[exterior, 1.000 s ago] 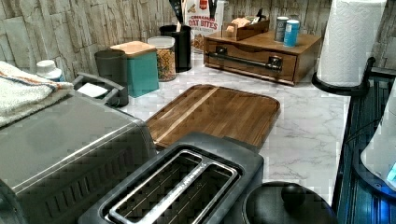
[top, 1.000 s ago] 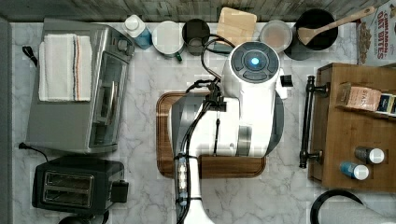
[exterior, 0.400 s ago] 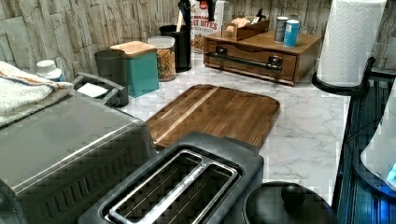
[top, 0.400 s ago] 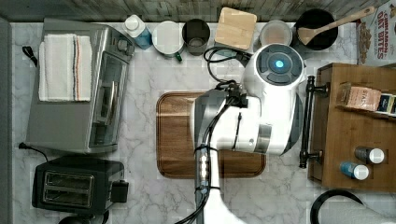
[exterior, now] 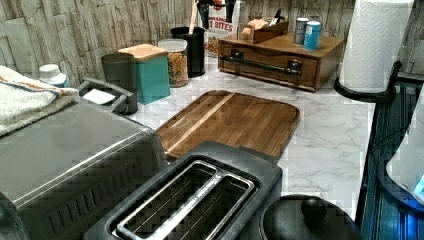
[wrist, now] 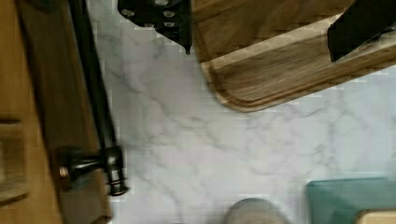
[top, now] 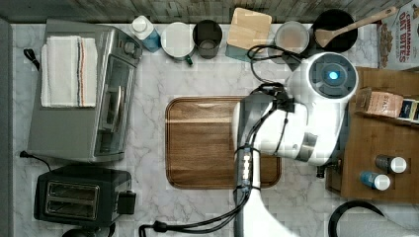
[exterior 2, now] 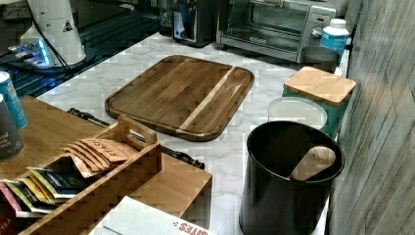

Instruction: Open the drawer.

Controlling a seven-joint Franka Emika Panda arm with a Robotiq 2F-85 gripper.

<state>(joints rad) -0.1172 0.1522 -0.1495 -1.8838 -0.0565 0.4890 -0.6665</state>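
marble counter [exterior: 330, 135] | drawer [exterior: 270, 64] upper right of the left view, closed, bar handle [wrist: 95, 88] facing outward for gripping | pincer [wrist: 261, 23] spread apart near it, likely approaching

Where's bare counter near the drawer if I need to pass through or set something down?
Bare marble runs between the cutting board and the drawer front, and on toward the paper towel stand. The board's own top is bare too. The back wall row, from the teal canister to the black utensil pot, is crowded.
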